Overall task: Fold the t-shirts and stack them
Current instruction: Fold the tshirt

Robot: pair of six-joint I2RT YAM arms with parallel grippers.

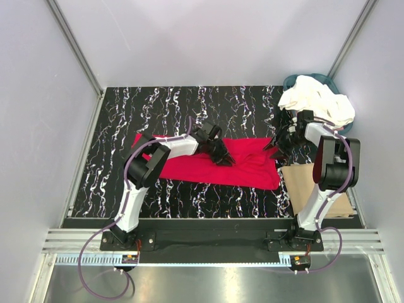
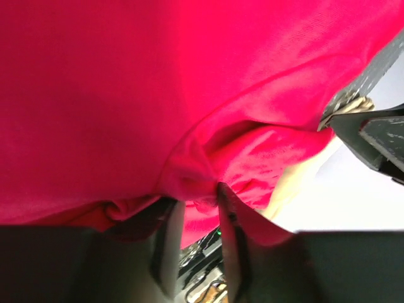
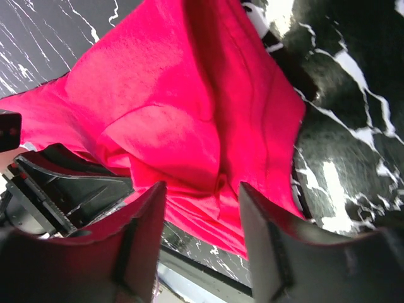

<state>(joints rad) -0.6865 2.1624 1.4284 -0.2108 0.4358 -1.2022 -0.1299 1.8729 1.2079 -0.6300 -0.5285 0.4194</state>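
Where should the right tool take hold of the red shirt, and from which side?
Probably grip the red shirt at its far right corner, coming down from the right, where the right tool hangs open. That end lies flat with a free edge on the table, so a finger could slip under. The left tool has the middle bunched.

- The far strip of the table (image 1: 164,104), behind the red t-shirt (image 1: 252,169), lies bare from the left wall to the middle.
- The left gripper (image 1: 225,158) on the shirt's middle and the right gripper (image 1: 271,146) by its right end leave only a narrow gap between them (rumpled cloth lies there).
- The teal basket (image 1: 291,81), heaped with cream-white shirts (image 1: 319,101), blocks the far right corner, close against the right arm.
- The cardboard sheet (image 1: 306,183) lies flat, near right.
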